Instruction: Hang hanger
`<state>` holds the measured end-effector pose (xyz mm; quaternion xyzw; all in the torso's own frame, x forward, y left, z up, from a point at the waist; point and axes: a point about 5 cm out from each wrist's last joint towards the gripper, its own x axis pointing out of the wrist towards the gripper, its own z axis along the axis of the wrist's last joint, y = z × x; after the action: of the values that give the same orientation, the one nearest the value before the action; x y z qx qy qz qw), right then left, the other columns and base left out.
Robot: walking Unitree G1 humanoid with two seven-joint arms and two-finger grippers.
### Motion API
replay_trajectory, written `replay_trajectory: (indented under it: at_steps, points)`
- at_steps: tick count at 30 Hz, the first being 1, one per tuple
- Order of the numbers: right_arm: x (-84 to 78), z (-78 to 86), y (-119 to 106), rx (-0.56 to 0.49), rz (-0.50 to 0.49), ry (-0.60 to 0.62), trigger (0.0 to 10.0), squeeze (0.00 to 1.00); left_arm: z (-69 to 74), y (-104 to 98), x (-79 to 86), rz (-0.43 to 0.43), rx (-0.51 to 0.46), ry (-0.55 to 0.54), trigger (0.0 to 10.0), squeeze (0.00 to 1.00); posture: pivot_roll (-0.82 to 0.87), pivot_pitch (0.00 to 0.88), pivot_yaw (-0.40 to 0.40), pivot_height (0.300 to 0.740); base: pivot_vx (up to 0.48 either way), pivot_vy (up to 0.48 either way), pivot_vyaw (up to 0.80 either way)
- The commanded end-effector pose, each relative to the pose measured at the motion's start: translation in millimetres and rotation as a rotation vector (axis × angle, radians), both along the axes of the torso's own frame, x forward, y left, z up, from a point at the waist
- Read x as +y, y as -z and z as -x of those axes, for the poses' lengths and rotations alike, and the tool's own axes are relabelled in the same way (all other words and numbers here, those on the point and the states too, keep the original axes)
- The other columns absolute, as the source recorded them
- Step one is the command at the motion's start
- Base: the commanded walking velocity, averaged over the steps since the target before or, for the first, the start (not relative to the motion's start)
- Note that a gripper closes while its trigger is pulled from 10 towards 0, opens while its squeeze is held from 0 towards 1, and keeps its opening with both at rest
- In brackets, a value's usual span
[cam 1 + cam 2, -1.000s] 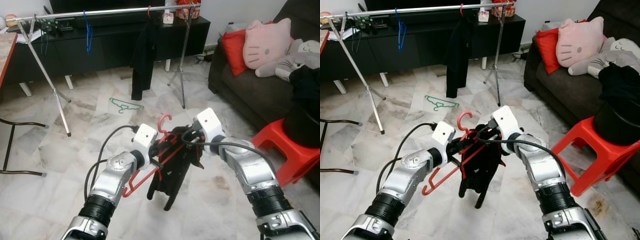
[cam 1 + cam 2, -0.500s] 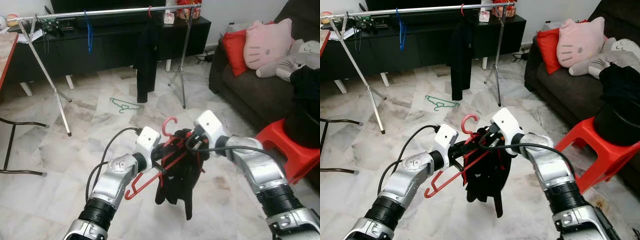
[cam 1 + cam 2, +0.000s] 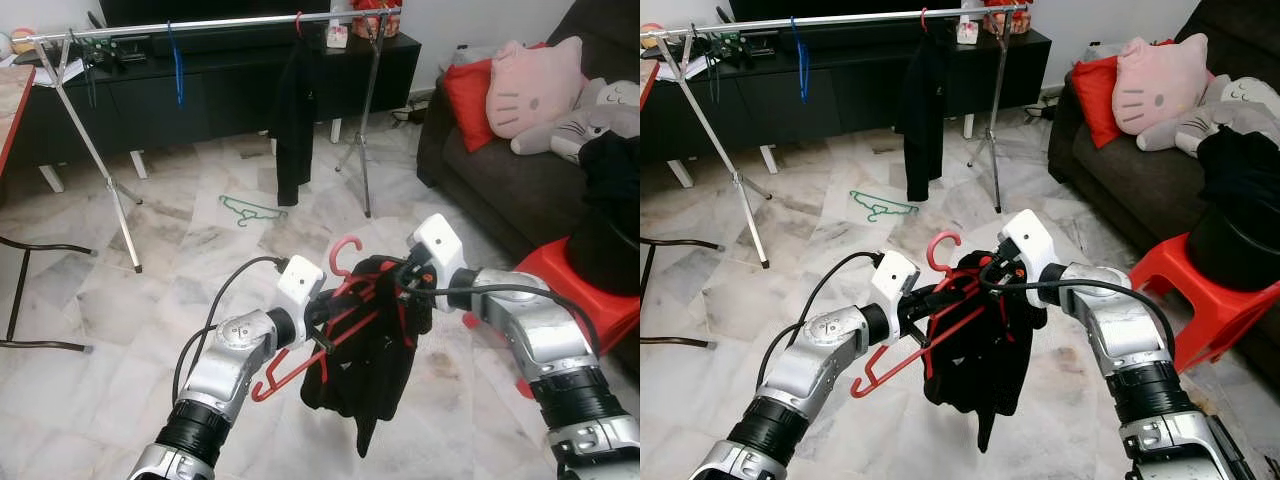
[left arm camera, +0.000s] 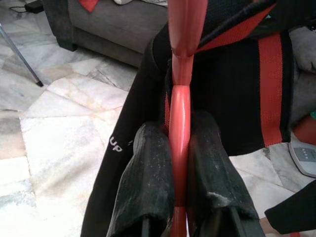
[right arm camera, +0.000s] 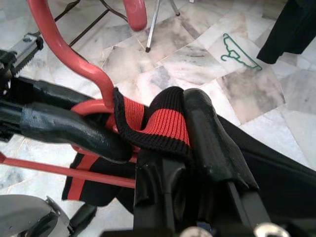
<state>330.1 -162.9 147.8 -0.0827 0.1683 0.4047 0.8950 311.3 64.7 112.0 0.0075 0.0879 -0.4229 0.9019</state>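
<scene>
The red hanger (image 3: 330, 310) slants from low on the robot's left up toward its right, hook upward, held between both arms above the marble floor (image 3: 120, 300). The left gripper (image 4: 180, 163) is clamped on its bar; the right gripper (image 5: 182, 143) pinches the black garment's (image 3: 375, 360) striped collar. The garment hides the hanger's far end. The clothes rail (image 3: 200, 25) stands well beyond.
</scene>
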Motion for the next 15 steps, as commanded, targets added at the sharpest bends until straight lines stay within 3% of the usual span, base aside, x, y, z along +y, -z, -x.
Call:
replay_trajectory:
  at_steps: [1,8,15]
  points:
    - [-5.3,1.5,0.4,0.001,-0.013,0.007,10.0,0.87,0.2,-9.3,-2.6,0.022,-0.046,0.016,10.0,0.00,-0.09,0.038,-0.070,0.740,0.000,0.000,0.00]
    - [-4.7,7.8,6.3,0.024,-0.011,-0.015,10.0,1.00,-2.0,-11.0,1.5,0.031,-0.066,-0.013,10.0,0.00,-0.10,0.033,-0.071,0.740,0.000,0.000,0.00]
    - [-1.4,13.0,11.9,0.043,-0.016,-0.023,10.0,1.00,-5.1,-16.8,-0.6,0.073,-0.090,-0.039,10.0,0.00,-0.10,0.029,-0.073,0.740,0.000,0.000,0.00]
